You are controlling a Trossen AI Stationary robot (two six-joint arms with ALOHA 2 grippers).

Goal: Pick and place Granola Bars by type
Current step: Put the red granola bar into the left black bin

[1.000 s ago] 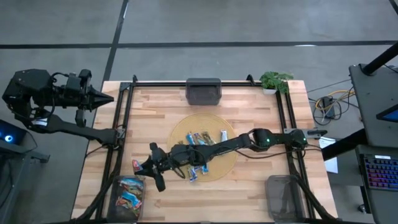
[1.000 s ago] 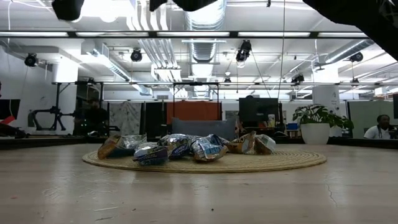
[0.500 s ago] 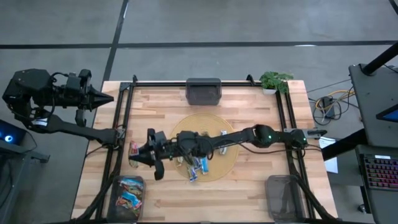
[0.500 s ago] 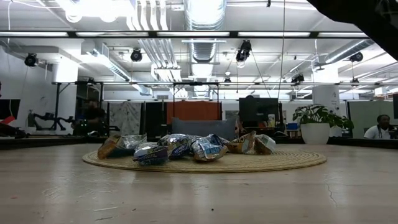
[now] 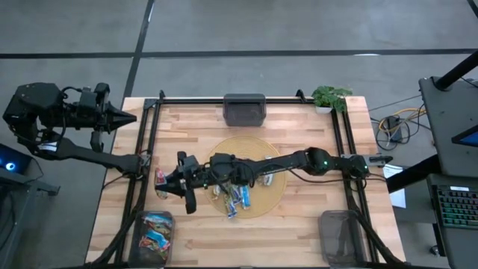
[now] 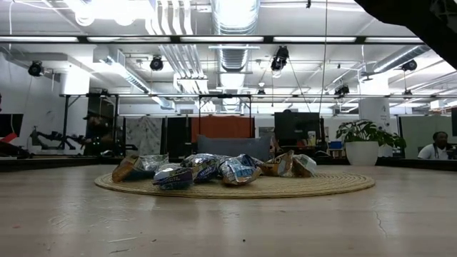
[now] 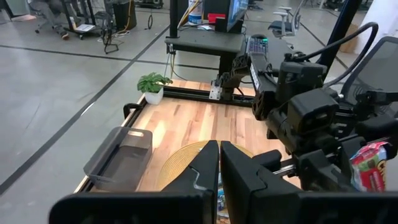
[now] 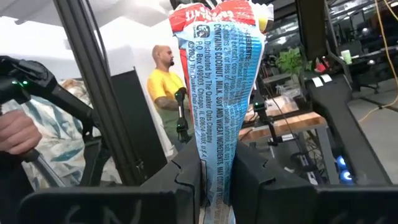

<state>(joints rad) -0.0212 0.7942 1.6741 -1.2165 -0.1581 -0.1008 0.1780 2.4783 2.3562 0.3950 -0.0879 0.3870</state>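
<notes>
Several granola bars (image 5: pixel 237 196) in blue and orange-brown wrappers lie in a heap on a round woven mat (image 5: pixel 272 190) at mid-table; the low view shows the bars (image 6: pixel 207 170) from the side. My right gripper (image 5: pixel 166 184) reaches across the mat toward the table's left side and is shut on one granola bar (image 8: pixel 219 81) with a red top and a blue-white printed back. That bar (image 7: pixel 368 163) also shows in the left wrist view. My left gripper (image 5: pixel 128 118) waits shut, off the table's far left corner. My right gripper pinches one end of the granola bar (image 8: pixel 214 163) between its two fingers (image 8: pixel 186 171). The fingers come roughly level from the table's right side. The rest of the wrapper sticks out beyond the fingertips, red end (image 8: pixel 217 12) farthest out, lifted clear of the table.
A grey bin (image 5: pixel 244 110) stands at the far edge, a second bin (image 5: pixel 153 232) holding several bars at the near left corner, and a third bin (image 5: pixel 340 235) at the near right. A potted plant (image 5: pixel 329 97) sits at the far right. A black frame (image 5: pixel 146 149) runs along the table's sides.
My right gripper has risen with the bar still pinched and has drawn away from the near-left bin toward the far edge; its dark shapes have left the top of the low view. The heap on the mat has kept still.
</notes>
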